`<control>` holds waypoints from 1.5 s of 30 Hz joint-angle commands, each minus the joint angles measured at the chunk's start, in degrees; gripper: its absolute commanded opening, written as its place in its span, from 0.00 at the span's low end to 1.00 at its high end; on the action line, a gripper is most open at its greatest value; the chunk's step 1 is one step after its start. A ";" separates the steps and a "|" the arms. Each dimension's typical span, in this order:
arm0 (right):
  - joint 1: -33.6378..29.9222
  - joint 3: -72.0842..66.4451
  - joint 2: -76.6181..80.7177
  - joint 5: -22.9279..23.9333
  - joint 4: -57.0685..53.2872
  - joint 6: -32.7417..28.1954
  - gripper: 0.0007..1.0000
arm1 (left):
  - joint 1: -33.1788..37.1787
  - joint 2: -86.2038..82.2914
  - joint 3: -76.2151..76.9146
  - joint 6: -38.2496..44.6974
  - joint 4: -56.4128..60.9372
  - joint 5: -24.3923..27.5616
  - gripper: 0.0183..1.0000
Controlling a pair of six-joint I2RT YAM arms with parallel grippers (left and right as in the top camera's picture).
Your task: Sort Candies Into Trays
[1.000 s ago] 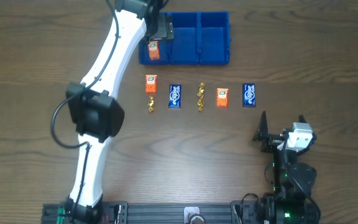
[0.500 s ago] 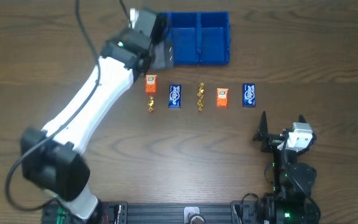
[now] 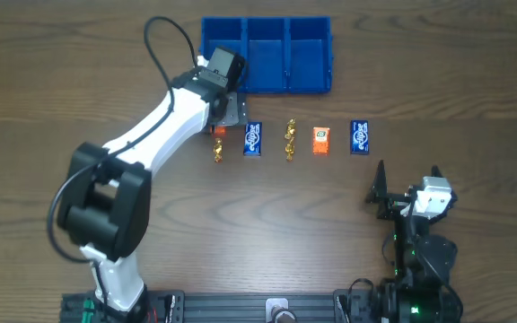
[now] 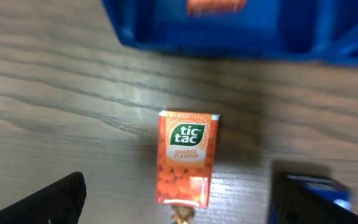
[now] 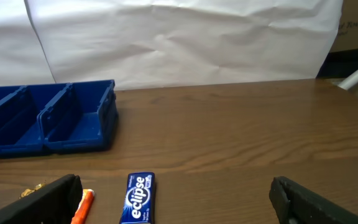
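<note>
A row of candies lies in front of the blue three-compartment tray (image 3: 285, 56). Over the row's left end my left gripper (image 3: 229, 112) hangs open, straddling an orange mint box (image 4: 187, 157) without touching it. A gold wrapped candy (image 3: 217, 151) lies just in front of that box. Another orange box (image 4: 216, 5) rests inside the tray (image 4: 166, 34). Along the row sit a blue gum pack (image 3: 253, 138), a gold candy (image 3: 290, 139), an orange box (image 3: 320, 140) and a blue pack (image 3: 359, 136). My right gripper (image 3: 407, 184) is open near its base.
The right wrist view looks across the table to the tray (image 5: 48, 121), a blue pack (image 5: 138, 198) and an orange box (image 5: 84, 204), with a white sheet hanging behind. Bare wooden table surrounds the row on all sides.
My left gripper has drawn back from the tray's left compartment, leaving an orange box there, and come down over the row's leftmost orange box. The right arm has not moved.
</note>
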 commanded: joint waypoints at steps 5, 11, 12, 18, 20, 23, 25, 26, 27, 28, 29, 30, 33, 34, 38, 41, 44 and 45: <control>0.33 -0.22 -0.31 -0.48 -0.22 -0.68 1.00 | 0.59 4.35 0.50 0.66 0.31 1.97 0.95; 0.33 -0.22 -0.31 -0.48 -0.22 -0.68 1.00 | 1.73 6.45 0.50 0.63 0.17 3.41 0.94; 0.33 -0.22 -0.31 -0.48 -0.22 -0.68 1.00 | 1.77 6.62 0.50 0.63 0.20 3.54 0.93; 0.33 -0.22 -0.31 -0.48 -0.22 -0.68 1.00 | 1.77 6.93 0.50 0.63 1.42 4.26 0.84; 0.33 -0.22 -0.31 -0.48 -0.22 -0.68 1.00 | 1.77 6.93 0.50 0.66 1.62 4.26 0.79; 0.33 -0.22 -0.31 -0.50 -0.22 -0.68 1.00 | 1.77 6.93 0.50 0.68 1.86 4.26 0.70; 0.33 -0.22 -0.31 -0.48 -0.22 -0.68 1.00 | 1.77 6.95 0.50 0.66 1.86 4.48 0.58; 0.33 -0.22 -0.31 -0.48 -0.22 -0.68 1.00 | 1.77 6.95 0.50 0.66 1.86 4.52 0.53; 0.33 -0.22 -0.31 -0.48 -0.22 -0.68 1.00 | 1.77 6.95 0.50 0.66 1.88 4.52 0.46; 0.33 -0.22 -0.31 -0.48 -0.22 -0.68 1.00 | 1.77 6.95 0.50 0.66 1.86 4.63 0.40; 0.33 -0.22 -0.31 -0.48 -0.22 -0.68 1.00 | 1.77 6.95 0.50 0.63 1.86 4.68 0.37; 0.33 -0.22 -0.31 -0.48 -0.22 -0.68 1.00 | 1.77 6.95 0.50 0.63 1.86 4.72 0.36; 0.33 -0.22 -0.31 -0.48 -0.22 -0.68 1.00 | 1.77 6.78 0.52 0.61 1.86 5.18 0.33; 0.33 -0.22 -0.31 -0.48 -0.22 -0.68 1.00 | 1.77 6.21 0.52 0.50 1.84 5.70 0.32; 0.33 -0.22 -0.31 -0.48 -0.22 -0.68 1.00 | 0.92 1.44 0.59 -1.25 1.42 4.96 0.30; 0.33 -0.22 -0.31 -0.48 -0.22 -0.68 1.00 | -0.26 -4.28 2.43 -1.77 0.98 0.92 0.29; 0.33 -0.22 -0.31 -0.48 -0.22 -0.68 1.00 | -1.22 -7.04 9.07 -0.52 -1.64 -4.70 0.30; 0.33 -0.22 -0.31 -0.48 -0.22 -0.68 1.00 | -1.38 -6.97 12.26 0.31 -2.64 -6.40 0.30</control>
